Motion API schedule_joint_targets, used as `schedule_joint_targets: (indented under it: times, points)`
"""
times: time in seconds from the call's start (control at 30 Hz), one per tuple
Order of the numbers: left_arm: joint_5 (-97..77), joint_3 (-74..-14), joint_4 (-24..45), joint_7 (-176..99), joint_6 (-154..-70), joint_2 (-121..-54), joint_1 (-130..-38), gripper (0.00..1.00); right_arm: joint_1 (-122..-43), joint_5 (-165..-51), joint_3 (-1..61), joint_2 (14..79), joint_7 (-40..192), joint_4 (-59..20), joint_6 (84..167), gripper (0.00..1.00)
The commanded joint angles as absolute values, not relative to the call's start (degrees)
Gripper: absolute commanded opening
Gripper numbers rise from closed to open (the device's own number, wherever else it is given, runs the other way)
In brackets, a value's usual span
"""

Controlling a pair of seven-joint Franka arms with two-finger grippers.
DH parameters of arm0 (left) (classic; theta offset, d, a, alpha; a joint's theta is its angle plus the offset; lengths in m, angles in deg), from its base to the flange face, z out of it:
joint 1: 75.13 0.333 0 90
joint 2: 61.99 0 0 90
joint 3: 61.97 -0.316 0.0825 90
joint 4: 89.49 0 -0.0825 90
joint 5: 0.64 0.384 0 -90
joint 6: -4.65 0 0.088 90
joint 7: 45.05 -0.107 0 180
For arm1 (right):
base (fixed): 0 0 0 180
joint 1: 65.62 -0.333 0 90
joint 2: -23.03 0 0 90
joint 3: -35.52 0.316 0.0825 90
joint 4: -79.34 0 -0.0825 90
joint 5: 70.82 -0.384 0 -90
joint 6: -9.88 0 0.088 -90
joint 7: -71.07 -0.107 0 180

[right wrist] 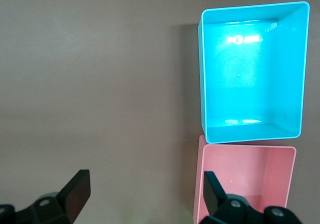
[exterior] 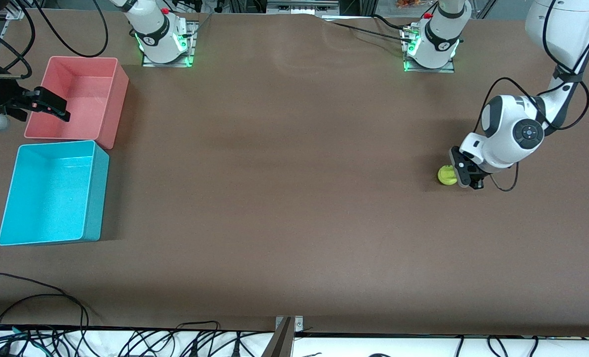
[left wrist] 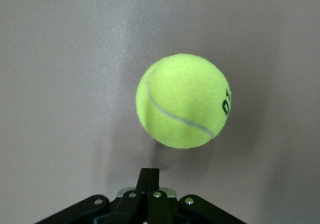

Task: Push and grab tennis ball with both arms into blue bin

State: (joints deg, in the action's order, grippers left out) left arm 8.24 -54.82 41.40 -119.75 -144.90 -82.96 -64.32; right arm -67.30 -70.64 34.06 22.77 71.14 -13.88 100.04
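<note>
You see the ball (exterior: 446, 175) lying on the bench (exterior: 294, 198) at the left arm's end, well apart from the blue bin (exterior: 91, 198). Your left pincer (exterior: 465, 174) is down just beside the ball, fingers pressed together and holding nothing. Your right pincer (exterior: 51, 105) hangs over the pink bin (exterior: 113, 104), fingers spread wide, empty.

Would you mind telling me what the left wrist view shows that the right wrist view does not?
Only the left wrist view shows the tennis ball lying just ahead of the shut left gripper. Only the right wrist view shows the blue bin beside the pink bin, seen beyond the right-hand finger of the open right gripper. Both show the bare brown table.
</note>
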Motion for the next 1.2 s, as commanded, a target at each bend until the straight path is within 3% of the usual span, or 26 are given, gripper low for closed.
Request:
schedule_joint_targets:
  times: [0.0, 0.3, 0.6, 1.17]
  points:
    - [3.2, -53.8, 41.6, -118.3, -145.4, -83.3, -68.0, 0.00, -67.4, -71.5, 34.0, 22.4, 70.8, -13.4, 99.4, 1.00]
    - [3.5, -48.2, 35.8, -89.5, -141.1, -82.7, -76.4, 0.00, -67.4, -71.6, 34.0, 22.4, 70.8, -13.4, 99.4, 1.00]
    - [3.7, -48.3, 35.1, -98.1, -137.6, -81.7, -71.9, 0.00, -67.4, -71.5, 34.1, 22.4, 70.8, -13.4, 99.4, 1.00]
    - [3.7, -48.3, 35.7, -97.8, -136.2, -78.4, -71.8, 0.00, -67.4, -71.6, 34.1, 22.3, 71.2, -13.4, 99.0, 1.00]
